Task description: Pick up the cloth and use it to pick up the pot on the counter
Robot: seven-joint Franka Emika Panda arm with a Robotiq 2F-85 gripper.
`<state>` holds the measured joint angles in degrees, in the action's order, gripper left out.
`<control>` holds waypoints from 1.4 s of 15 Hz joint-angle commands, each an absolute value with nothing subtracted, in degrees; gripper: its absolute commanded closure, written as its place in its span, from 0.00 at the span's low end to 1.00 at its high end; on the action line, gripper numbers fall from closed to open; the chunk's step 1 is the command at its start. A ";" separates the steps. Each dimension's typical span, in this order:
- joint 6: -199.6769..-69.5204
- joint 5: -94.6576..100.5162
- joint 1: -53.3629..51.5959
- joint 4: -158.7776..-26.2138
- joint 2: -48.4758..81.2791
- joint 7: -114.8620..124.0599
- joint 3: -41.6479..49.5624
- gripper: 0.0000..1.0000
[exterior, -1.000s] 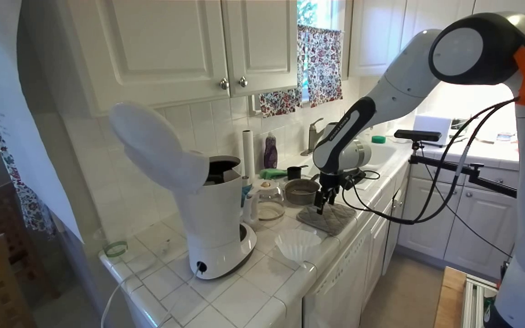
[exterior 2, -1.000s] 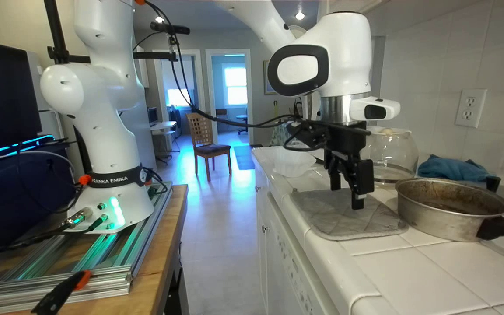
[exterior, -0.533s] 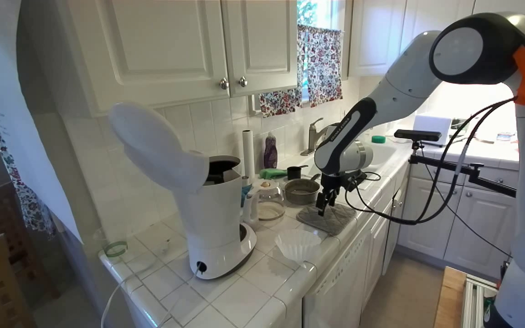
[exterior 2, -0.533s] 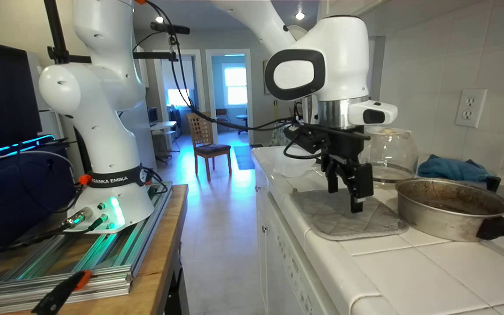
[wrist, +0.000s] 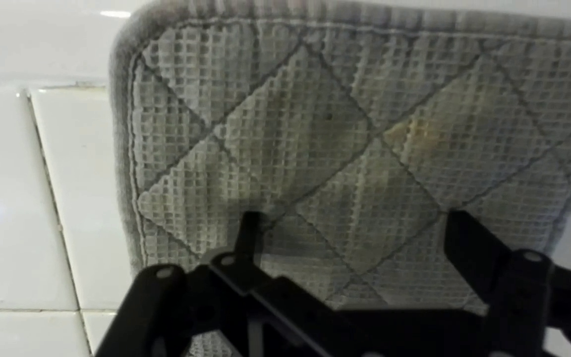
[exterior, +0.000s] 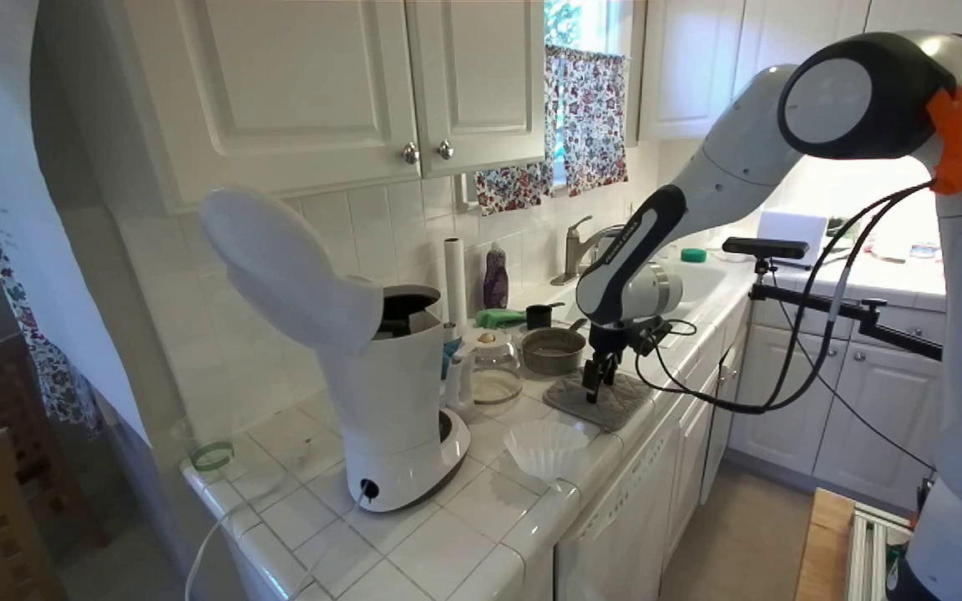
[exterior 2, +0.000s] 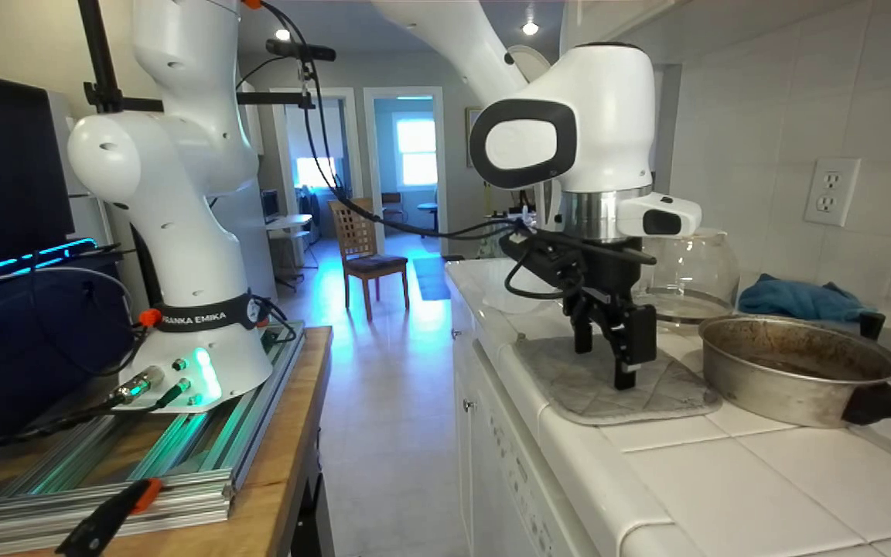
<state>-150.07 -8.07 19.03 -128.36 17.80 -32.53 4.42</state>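
While the cloth lies flat on the counter and the pot stands just right of it in an exterior view, both unchanged from a second ago, the gripper now hangs lower over the cloth; contact between them is too hidden to judge. Its fingers stand well apart, released, with cloth showing between them in the wrist view. Seen in an exterior view, the arm reaches in from the right, its elbow high but slightly lower than before, then slopes down to the left, with the gripper pointing down at the cloth
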 commanded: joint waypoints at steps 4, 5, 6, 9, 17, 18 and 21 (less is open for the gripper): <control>-146.47 -8.86 20.11 -124.96 19.61 -34.05 3.70 0.52; -145.84 -8.88 20.15 -124.60 19.64 -34.10 3.74 0.60; -145.21 -9.04 20.23 -124.23 19.66 -34.32 3.69 0.66; -143.31 -9.34 20.31 -123.27 19.76 -34.92 3.67 0.89; -140.74 -6.69 18.82 -122.95 18.48 -32.38 4.96 0.98; -140.81 -5.66 18.26 -123.36 17.82 -31.43 5.34 0.98; -139.42 -3.56 17.18 -123.86 16.02 -30.30 5.72 0.98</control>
<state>-142.27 -6.31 18.67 -123.69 18.25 -32.39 4.88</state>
